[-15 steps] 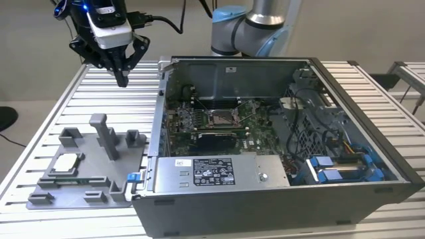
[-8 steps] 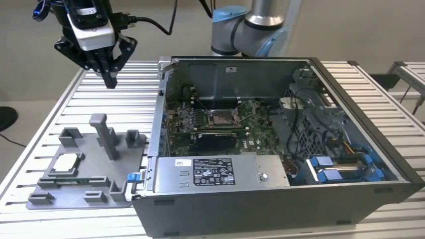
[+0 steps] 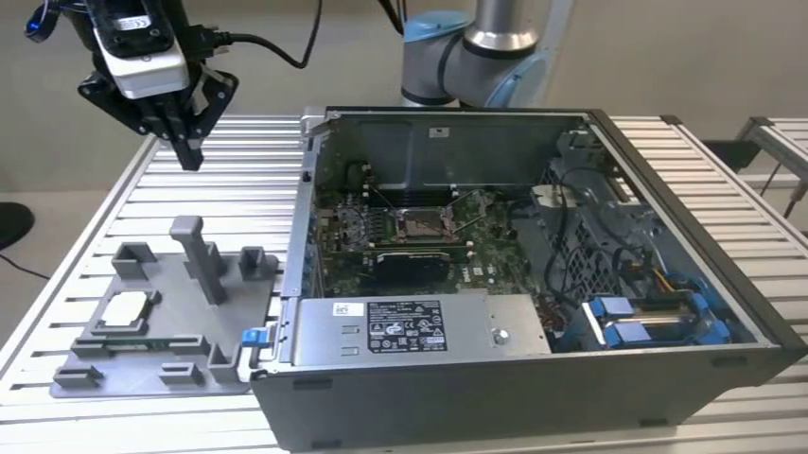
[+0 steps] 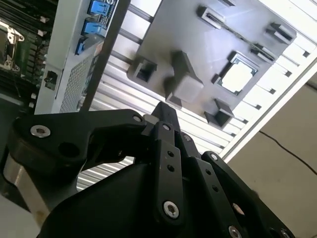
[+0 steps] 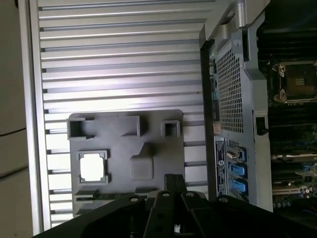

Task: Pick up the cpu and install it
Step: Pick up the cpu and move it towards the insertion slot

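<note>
The cpu is a small square chip with a silvery-white top. It lies flat in a recess of the grey plastic tray on the slatted table, at the exterior view's left. My gripper hangs high above the table beyond the tray, fingers pointing down, shut and holding nothing. Both wrist views look down past the fingertips at the cpu in the tray. The open computer case shows the bare motherboard socket.
A tall grey post and several low blocks stand up from the tray close to the cpu. The case wall rises right beside the tray. A silver labelled power-supply box sits in the case front. The robot arm's base stands behind the case.
</note>
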